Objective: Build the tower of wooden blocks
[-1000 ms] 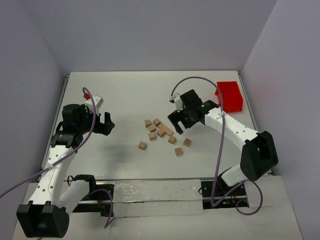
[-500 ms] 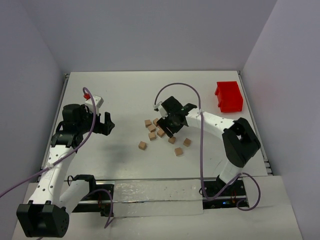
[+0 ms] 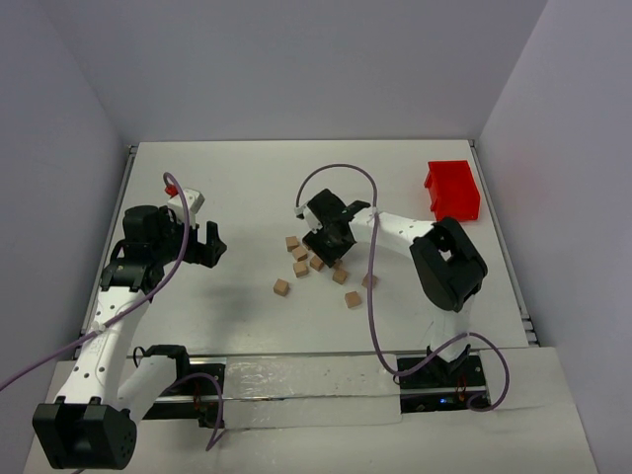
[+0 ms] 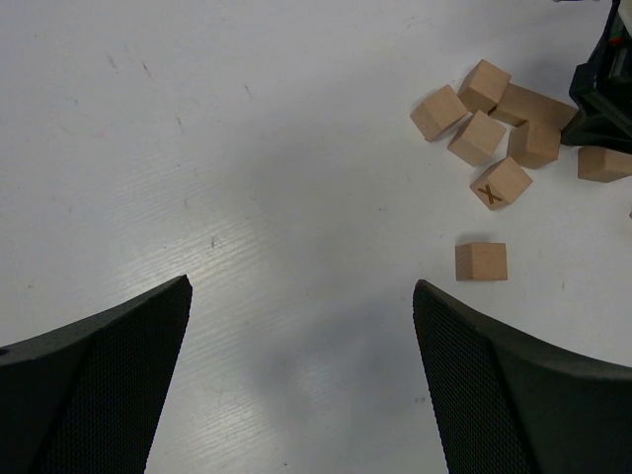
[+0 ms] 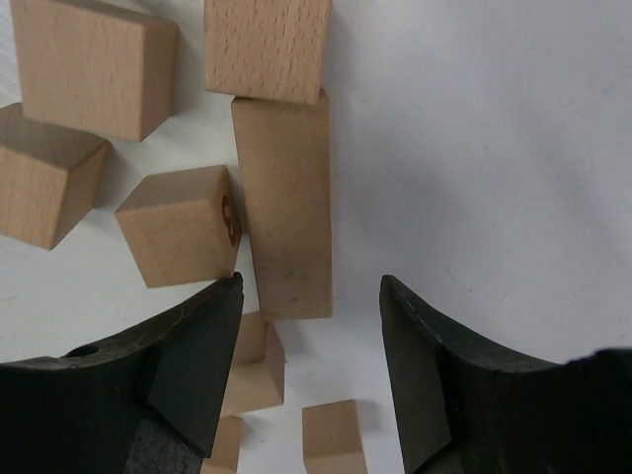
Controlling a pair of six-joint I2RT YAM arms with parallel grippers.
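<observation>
Several loose tan wood blocks (image 3: 300,269) lie scattered flat on the white table (image 3: 237,188), and none are stacked, so no tower shows. My right gripper (image 3: 319,244) hovers over the cluster, open. In the right wrist view an elongated block (image 5: 284,207) lies just ahead of the open right gripper (image 5: 311,281), close to the left finger, with cubes (image 5: 178,237) beside it and more cubes (image 5: 334,434) below. My left gripper (image 3: 210,244) is open and empty over bare table to the left of the blocks. In the left wrist view the left gripper (image 4: 301,286) faces the cluster, and a single cube (image 4: 481,262) is nearest.
A red plastic bin (image 3: 452,190) stands at the far right of the table near the wall. White walls enclose the table on three sides. A cube marked X (image 4: 502,183) lies in the cluster. The right gripper's black body (image 4: 602,89) shows at the left wrist view's edge.
</observation>
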